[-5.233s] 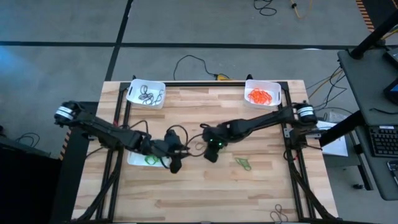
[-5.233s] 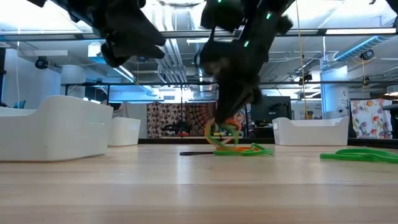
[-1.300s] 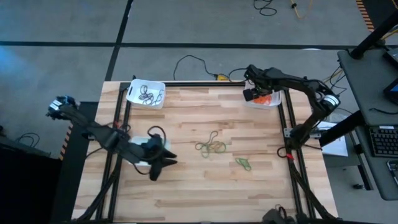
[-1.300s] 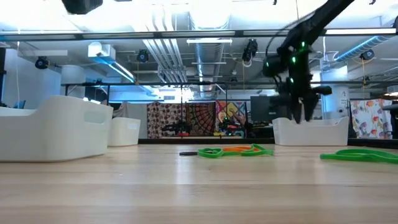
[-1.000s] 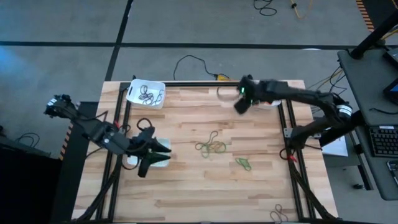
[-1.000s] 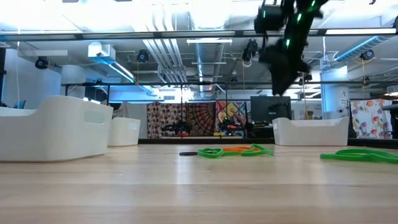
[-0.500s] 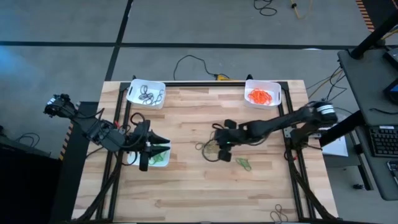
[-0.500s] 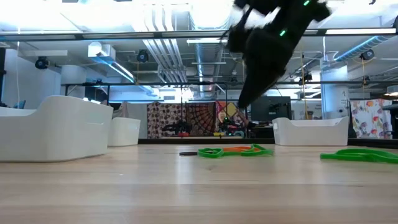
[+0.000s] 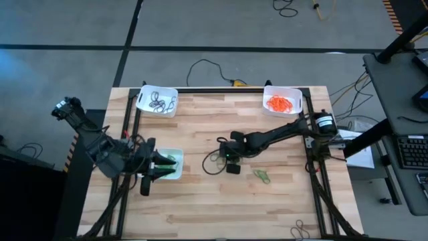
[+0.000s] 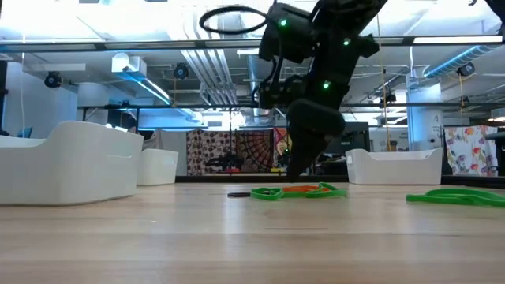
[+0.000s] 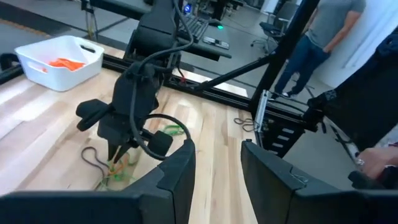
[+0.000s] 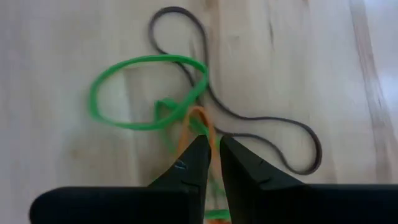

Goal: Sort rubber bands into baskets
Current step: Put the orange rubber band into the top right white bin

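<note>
A tangle of one orange (image 12: 198, 117), one green (image 12: 143, 93) and one dark rubber band (image 12: 261, 124) lies flat at the table's centre (image 9: 217, 159). My right gripper (image 12: 213, 140) stands down on it (image 10: 296, 177), its fingers nearly together on the orange band. Another green band (image 9: 262, 176) lies to its right. Three white baskets stand on the table. The far-left one (image 9: 157, 100) holds dark bands, the far-right one (image 9: 282, 100) orange bands, and the near-left one (image 9: 175, 161) green bands. My left gripper (image 9: 164, 165) is open and empty over the near-left basket. My right gripper comes from above, pointing down, with its two fingertips (image 12: 200, 149) either side of the orange band's strands just below its loop end (image 12: 200, 124). Only a narrow gap shows between the fingers. The band lies on the table, tangled with the green one.
Black frame rails run along the table's left (image 9: 127, 127), right (image 9: 309, 134) and far edges. A person (image 11: 323, 37) stands beyond the table in the left wrist view. Bare wood lies along the near edge, but for a dark band near its right end.
My right gripper has swung from near the far-right basket toward the table's centre and gone down onto the tangle of bands. The tangle, partly lifted before, now lies flat. My left gripper has moved up and left, over the near-left basket.
</note>
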`<state>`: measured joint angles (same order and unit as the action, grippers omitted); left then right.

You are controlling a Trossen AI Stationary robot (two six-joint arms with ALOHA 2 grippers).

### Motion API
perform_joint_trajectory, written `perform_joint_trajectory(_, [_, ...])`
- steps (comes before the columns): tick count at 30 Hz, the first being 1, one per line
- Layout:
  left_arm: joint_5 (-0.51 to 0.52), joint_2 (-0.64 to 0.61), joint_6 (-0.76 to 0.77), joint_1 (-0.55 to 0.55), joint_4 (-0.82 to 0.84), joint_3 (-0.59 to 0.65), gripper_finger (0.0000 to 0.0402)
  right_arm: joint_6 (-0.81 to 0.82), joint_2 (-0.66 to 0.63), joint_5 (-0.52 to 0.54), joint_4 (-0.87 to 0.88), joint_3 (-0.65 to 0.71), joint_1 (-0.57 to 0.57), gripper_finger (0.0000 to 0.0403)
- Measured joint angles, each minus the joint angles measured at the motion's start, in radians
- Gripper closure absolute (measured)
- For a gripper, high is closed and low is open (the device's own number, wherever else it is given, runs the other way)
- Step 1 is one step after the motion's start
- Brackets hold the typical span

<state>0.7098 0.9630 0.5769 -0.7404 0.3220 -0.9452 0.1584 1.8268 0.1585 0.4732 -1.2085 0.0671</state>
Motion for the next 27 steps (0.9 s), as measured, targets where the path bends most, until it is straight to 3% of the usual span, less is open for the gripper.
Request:
perform_joint_trajectory(3, [0.061, 0.000, 0.011, -0.038, 0.002, 0.009, 0.0287, -0.005, 0.010, -0.018, 0.001, -0.005, -0.015, 0.0371])
perform_joint_trajectory(8, [0.068, 0.000, 0.032, -0.053, 0.003, 0.012, 0.0287, -0.021, 0.023, -0.090, 0.015, -0.002, -0.026, 0.0371])
perform_joint_trajectory(19, [0.080, 0.000, 0.035, -0.053, 0.023, 0.015, 0.0287, -0.028, 0.042, -0.089, 0.016, -0.002, -0.031, 0.0371])
perform_joint_trajectory(27, [0.142, 0.001, 0.038, -0.053, 0.040, 0.026, 0.0287, -0.039, 0.051, -0.088, 0.016, -0.002, -0.032, 0.0380])
